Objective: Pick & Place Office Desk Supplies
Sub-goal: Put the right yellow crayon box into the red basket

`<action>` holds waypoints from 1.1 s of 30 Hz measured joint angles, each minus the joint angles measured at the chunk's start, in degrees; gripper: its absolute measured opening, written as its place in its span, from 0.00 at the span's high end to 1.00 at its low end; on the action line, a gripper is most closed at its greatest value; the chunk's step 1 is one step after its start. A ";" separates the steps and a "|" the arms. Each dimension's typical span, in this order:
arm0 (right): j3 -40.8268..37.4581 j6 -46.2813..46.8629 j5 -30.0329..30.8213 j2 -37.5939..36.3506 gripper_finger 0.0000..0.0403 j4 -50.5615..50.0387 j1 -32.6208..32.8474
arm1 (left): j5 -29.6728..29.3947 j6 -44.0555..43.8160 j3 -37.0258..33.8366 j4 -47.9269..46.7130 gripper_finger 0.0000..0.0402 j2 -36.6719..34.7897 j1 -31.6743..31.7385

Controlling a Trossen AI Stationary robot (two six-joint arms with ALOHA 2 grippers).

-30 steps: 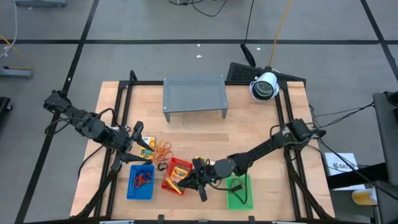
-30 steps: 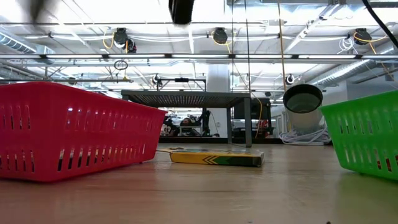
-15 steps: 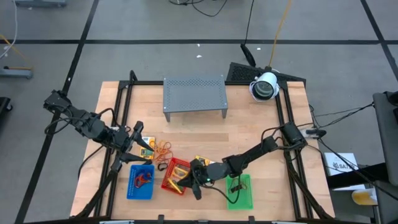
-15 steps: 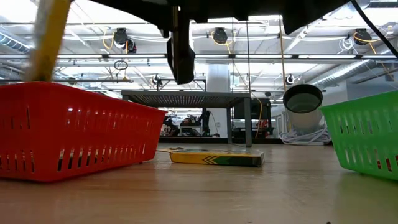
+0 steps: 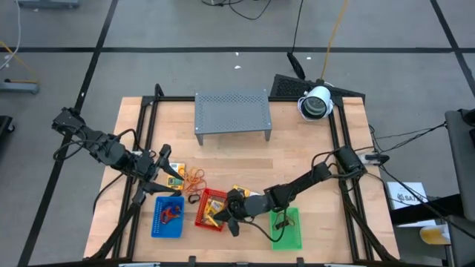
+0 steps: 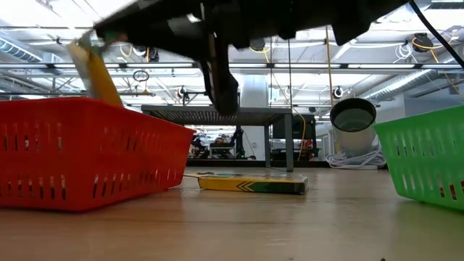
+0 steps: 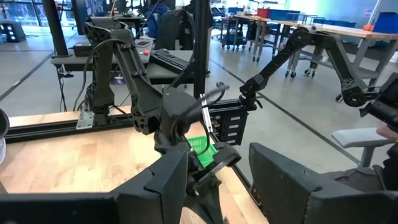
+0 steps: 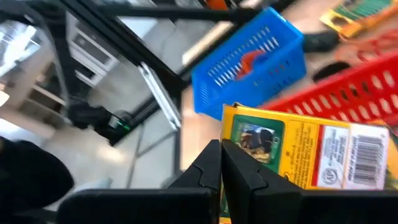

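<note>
High view: right hand clenched on a yellow packet over the red tray

High view shows the right hand (image 5: 231,215) reaching low across the worktop (image 5: 297,159), its fingers pressed together on a flat yellow packet (image 8: 298,152); the packet hangs tilted just above the red tray (image 5: 211,210), which sits directly beneath the hand; from table height the same packet (image 6: 98,72) shows as a slanted yellow strip rising over the red tray's rim (image 6: 87,156), with the dark arm above it; the right wrist camera shows the packet's printed face and barcode jutting past the closed fingers (image 8: 249,177), the red tray beneath it and the blue tray (image 8: 249,59) beyond; the green tray (image 5: 286,228) lies just beside the right hand, on its arm's side; a second yellow packet (image 6: 252,185) lies flat on the worktop between the red and green trays, behind the hand as seen from table height.

Left hand (image 5: 162,178) waits near the worktop's left edge, its fingers (image 7: 155,186) parted and grasping nothing; a loose packet (image 5: 176,182) and orange rubber-band loops (image 5: 195,176) lie just beside it, between the two hands; the blue tray (image 5: 168,216) sits near it, toward the front edge; the grey perforated rack (image 5: 231,113) stands well apart from both hands at the back.
</note>
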 joint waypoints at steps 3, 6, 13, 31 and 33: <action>0.01 -1.49 -1.16 -0.30 1.00 5.42 -0.07 | 0.02 0.37 0.00 0.00 0.55 0.00 0.00; 0.04 -2.82 -1.45 -0.41 1.00 6.58 -0.05 | 0.01 0.40 0.00 0.02 0.55 0.00 0.00; 0.04 -0.95 1.04 -0.38 1.00 -3.73 -0.04 | 0.02 0.07 0.00 0.02 0.55 0.00 0.00; 0.01 -1.03 1.41 -0.32 1.00 -6.64 -1.31 | 7.69 -1.12 0.00 0.02 0.55 0.00 0.00; 0.00 -1.34 1.39 -0.32 1.00 -6.77 -1.69 | 9.26 -1.88 0.00 0.02 0.55 0.00 0.00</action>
